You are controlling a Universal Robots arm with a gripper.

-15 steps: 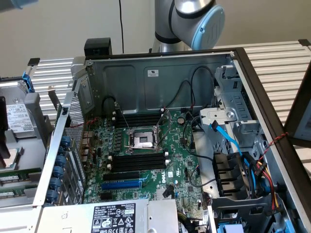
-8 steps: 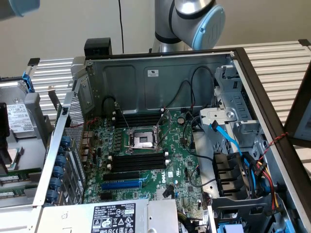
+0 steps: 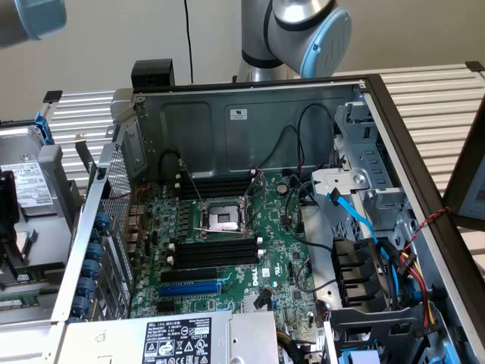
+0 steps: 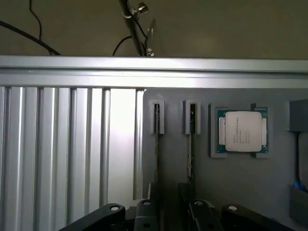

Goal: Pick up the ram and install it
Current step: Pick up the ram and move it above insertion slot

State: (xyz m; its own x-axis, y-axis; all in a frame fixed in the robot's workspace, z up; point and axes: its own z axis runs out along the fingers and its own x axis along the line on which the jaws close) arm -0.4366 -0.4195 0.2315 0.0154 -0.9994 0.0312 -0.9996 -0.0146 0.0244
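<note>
Starting by the ribbed metal table (image 4: 57, 154), a gray tray (image 4: 240, 192) comes next. The ram (image 4: 157, 144) stands on its thin edge in a holder, so it is easy to pinch. The gripper (image 4: 173, 208) hangs close over its near end, open only part way, holding nothing. A square chip (image 4: 243, 131) sits farther along.

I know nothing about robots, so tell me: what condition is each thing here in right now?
Case: open, side panel off.
Ram slots: empty.
Ram: standing on edge in its holder, not gripped.
Second ram: standing on edge in its holder, not gripped.
Processor: seated in its own holder beside the rams.
Jaws: open, holding nothing.
</note>
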